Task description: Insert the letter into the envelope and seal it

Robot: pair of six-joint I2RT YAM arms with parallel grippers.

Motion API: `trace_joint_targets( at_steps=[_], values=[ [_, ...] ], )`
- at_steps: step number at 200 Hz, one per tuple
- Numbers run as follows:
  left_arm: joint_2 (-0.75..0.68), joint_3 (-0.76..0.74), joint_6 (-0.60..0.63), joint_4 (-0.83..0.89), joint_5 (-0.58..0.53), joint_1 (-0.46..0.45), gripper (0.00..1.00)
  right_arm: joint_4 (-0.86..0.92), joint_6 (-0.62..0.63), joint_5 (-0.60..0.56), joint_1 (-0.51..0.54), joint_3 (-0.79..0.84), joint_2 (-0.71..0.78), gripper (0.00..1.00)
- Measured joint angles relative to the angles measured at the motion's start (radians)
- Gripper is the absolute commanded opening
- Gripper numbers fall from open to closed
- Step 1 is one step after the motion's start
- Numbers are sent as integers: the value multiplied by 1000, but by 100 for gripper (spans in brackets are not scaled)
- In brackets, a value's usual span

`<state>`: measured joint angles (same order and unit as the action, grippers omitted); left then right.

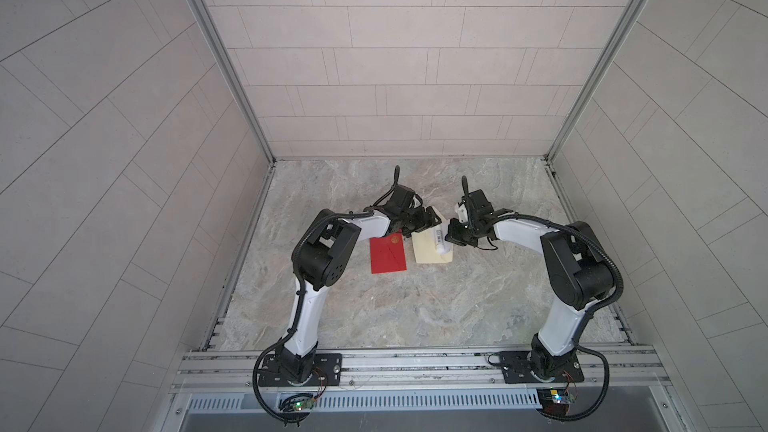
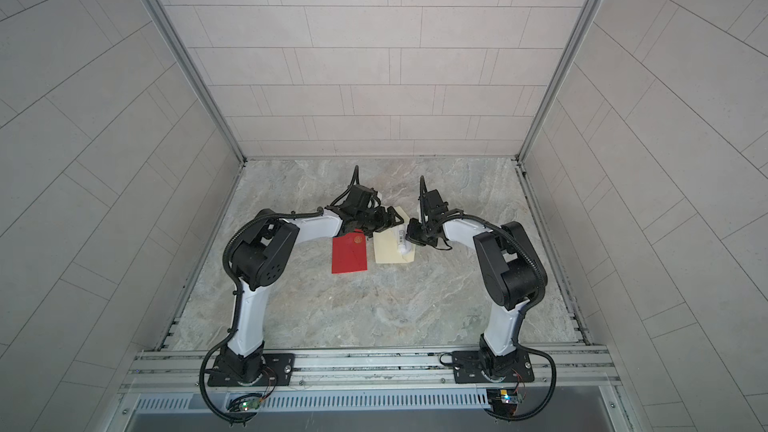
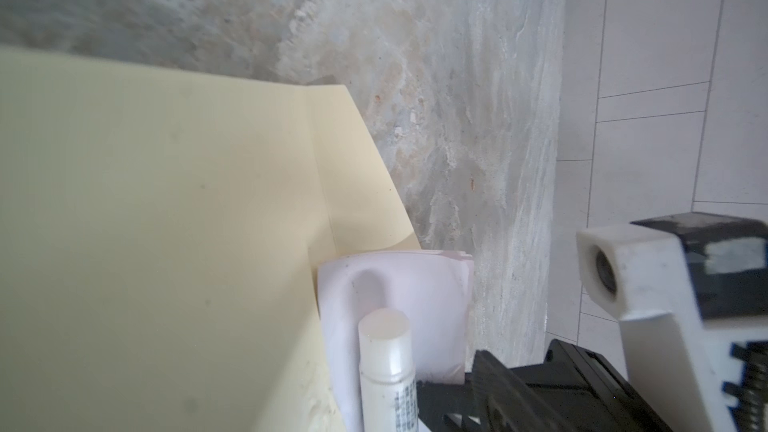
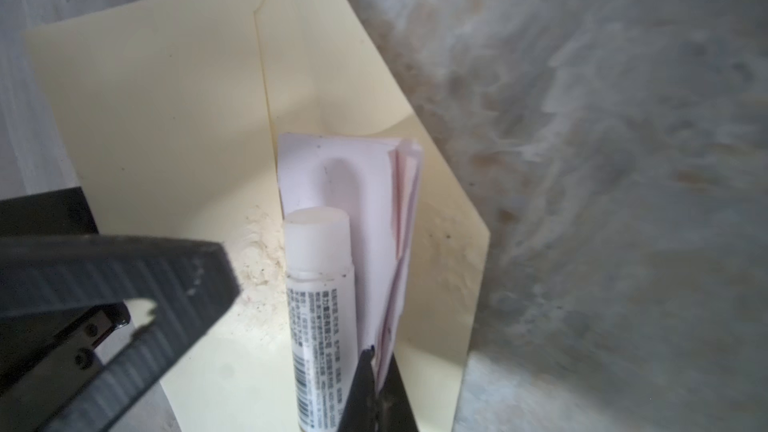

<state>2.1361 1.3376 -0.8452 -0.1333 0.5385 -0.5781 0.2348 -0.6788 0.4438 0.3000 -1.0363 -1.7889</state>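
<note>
**A:** Where is the letter?

**B:** The folded white letter is pinched at one end by the right pincer, whose fingers are pressed together on the paper. The letter's free end lies on the cream envelope, at a crease where one side of the envelope curls upward. I cannot tell whether any of it is inside.

**A:** Is anything else on the envelope?

**B:** A white glue stick with small printed text lies on top of the letter.

**A:** And the other arm?

**B:** The left pincer has its fingers spread apart at the envelope's far edge. It is unclear whether they touch the paper.

**A:** What surrounds them?

**B:** In both top views the envelope rests on a marbled grey worktop. A red packet with a gold emblem lies flat just beside it, towards the left arm.
</note>
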Motion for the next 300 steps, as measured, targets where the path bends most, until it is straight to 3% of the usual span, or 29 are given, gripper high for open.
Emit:
trace_joint_targets(
  at_steps=[28, 57, 114, 179, 215, 267, 300],
  values=[
    [-4, -27, -2, -47, 25, 3, 90, -3, -17, -30, -17, 39, 4, 0],
    [-32, -31, 36, 20, 14, 14, 94, -5, -23, -73, -17, 69, 36, 0],
    [-87, -32, 133, 213, -51, 20, 89, 7, 0, -108, -15, 82, 84, 0],
    [-91, -82, 88, 117, 1, 30, 86, 28, 54, -73, 36, 25, 84, 0],
    [-79, -83, 61, 92, 4, 31, 76, 25, 51, -65, 35, 24, 73, 0],
    [-44, -79, 51, 59, 0, 33, 44, -27, 14, -9, 7, 39, 19, 0],
    [-37, -88, 49, 38, 11, 34, 39, -53, 1, 18, -14, 57, 19, 0]
  ],
)
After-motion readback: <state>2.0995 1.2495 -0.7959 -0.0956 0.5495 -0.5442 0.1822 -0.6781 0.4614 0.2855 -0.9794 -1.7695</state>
